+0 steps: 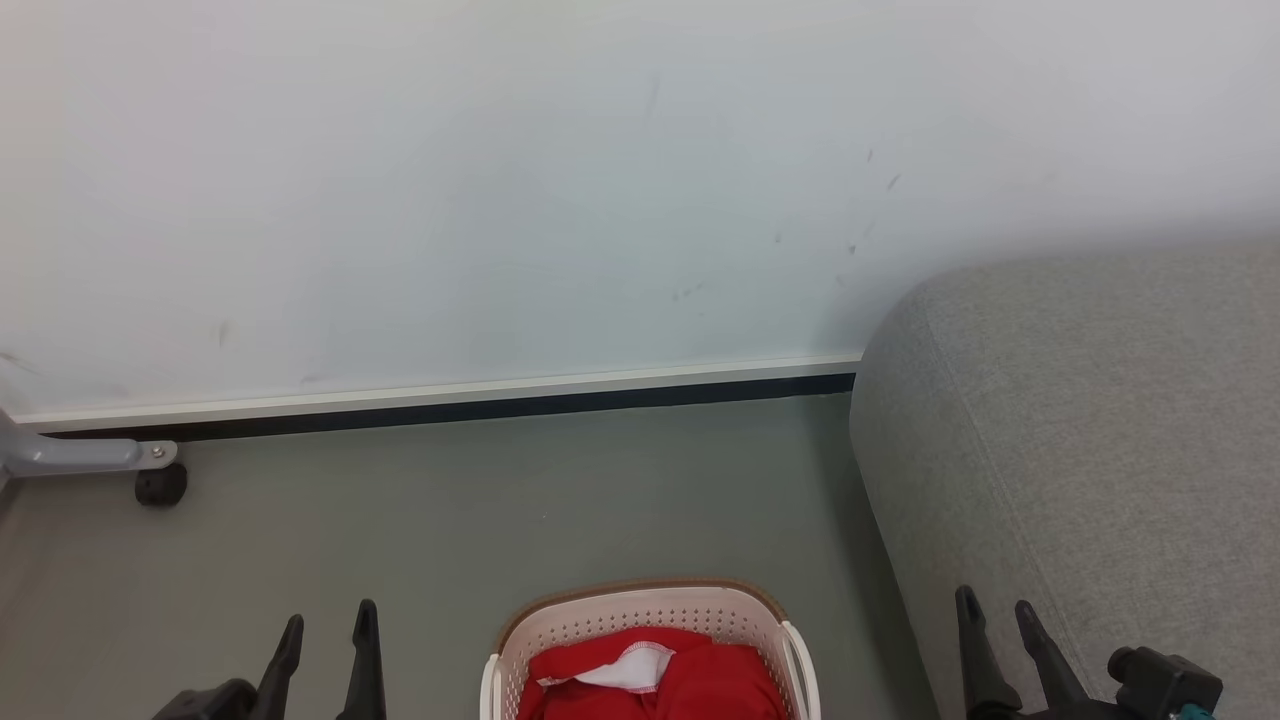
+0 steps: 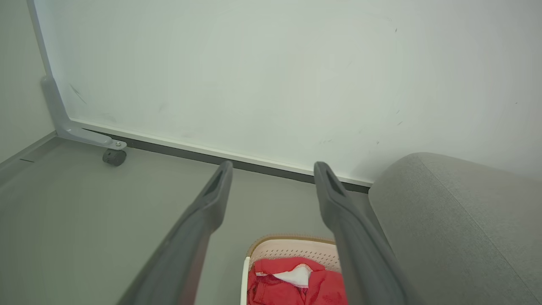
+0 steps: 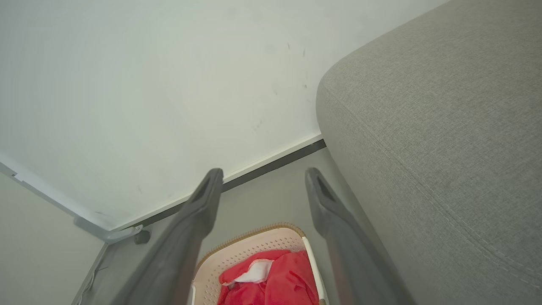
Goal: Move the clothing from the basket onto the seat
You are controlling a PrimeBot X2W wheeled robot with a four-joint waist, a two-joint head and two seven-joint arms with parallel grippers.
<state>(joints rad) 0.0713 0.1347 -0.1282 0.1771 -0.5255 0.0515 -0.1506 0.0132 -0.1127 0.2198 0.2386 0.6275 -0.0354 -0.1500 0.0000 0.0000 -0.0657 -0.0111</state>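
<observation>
Red clothing with a white trim panel lies bunched in the cream basket on the floor at the bottom middle of the head view. The grey seat rises just right of the basket. My left gripper hovers open to the basket's left, nothing between its fingers. My right gripper is open in front of the seat's side, right of the basket. The left wrist view shows the clothing, basket and seat beyond the left gripper. Beyond the right gripper, the right wrist view shows the clothing, basket and seat.
A white panel wall with a dark base strip stands behind the basket. At the far left a grey metal foot with a black caster rests on the grey-green floor.
</observation>
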